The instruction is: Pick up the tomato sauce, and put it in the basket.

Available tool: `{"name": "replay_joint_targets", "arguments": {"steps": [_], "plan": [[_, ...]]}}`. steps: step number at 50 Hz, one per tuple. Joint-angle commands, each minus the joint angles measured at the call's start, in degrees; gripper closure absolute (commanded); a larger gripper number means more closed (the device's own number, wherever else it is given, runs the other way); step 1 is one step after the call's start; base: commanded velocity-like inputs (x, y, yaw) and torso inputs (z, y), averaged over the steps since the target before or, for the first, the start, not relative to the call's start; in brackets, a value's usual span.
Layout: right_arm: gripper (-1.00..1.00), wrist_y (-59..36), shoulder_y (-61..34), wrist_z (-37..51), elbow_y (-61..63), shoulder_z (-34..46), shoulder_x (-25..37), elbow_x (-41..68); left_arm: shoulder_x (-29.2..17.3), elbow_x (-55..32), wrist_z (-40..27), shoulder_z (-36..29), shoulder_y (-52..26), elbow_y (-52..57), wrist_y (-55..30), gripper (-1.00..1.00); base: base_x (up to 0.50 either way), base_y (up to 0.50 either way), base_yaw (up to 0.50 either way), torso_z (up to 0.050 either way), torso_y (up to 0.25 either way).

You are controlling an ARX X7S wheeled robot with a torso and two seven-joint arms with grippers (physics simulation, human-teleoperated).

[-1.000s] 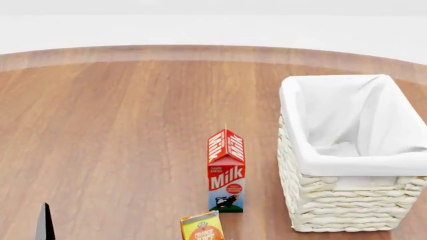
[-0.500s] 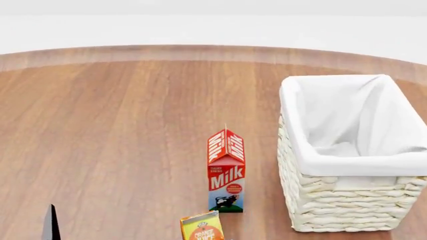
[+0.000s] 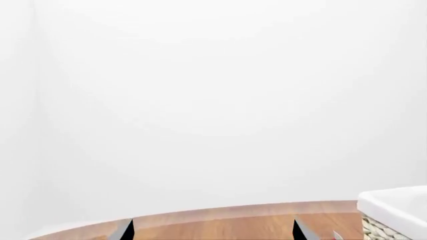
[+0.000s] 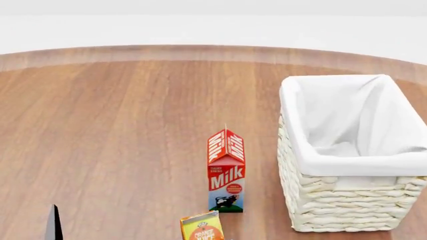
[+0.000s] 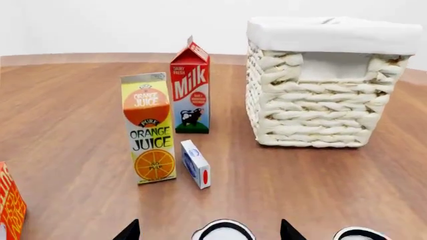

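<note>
A wide wooden table (image 4: 120, 140) with a curved far edge is seen from the head view, and it carries everything else. The basket (image 4: 347, 200), cream wicker with a white cloth liner folded over its rim, is set at the right side of the table; its inside is shown empty. The basket (image 5: 320, 105) is also seen in the right wrist view, and a corner of it (image 3: 393, 207) appears in the left wrist view.

Just beside the basket, on its left, a red milk carton (image 4: 226, 172) is stood upright. Nearer the robot, an orange juice carton (image 5: 149, 127) is stood upright, with a small white box (image 5: 195, 163) (blue and red markings on its faces) placed just beside it. An orange-red package (image 5: 10, 205) is cut off at the picture's edge.

The tomato sauce cannot be identified with certainty; two round white-topped shapes are partly shown at the near edge of the right wrist view.

The right hand (image 5: 210, 231) is shown with its two dark fingertips spread well apart, nothing gripped. The left hand (image 3: 213, 231) is likewise held open, raised above the table.
</note>
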State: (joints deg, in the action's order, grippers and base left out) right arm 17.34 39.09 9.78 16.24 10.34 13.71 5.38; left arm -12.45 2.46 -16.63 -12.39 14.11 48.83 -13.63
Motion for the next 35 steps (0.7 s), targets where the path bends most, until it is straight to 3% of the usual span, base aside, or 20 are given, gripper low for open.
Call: {"name": "replay_joint_targets", "arguments": {"steps": [1, 35], "plan": [[-1.0, 0.4, -0.9, 0.0, -3.6, 1.0, -0.2, 0.6, -0.4, 0.1, -0.4, -0.5, -0.1, -0.1, -0.1, -1.0, 0.0, 0.0, 0.0, 0.0, 0.0], [-1.0, 1.9, -7.7, 1.2, -12.7, 1.0, -1.0, 2.6, -1.7, -0.7, -1.9, -1.5, -0.7, -0.9, -0.4, -1.0, 0.0, 0.0, 0.0, 0.0, 0.0]]}}
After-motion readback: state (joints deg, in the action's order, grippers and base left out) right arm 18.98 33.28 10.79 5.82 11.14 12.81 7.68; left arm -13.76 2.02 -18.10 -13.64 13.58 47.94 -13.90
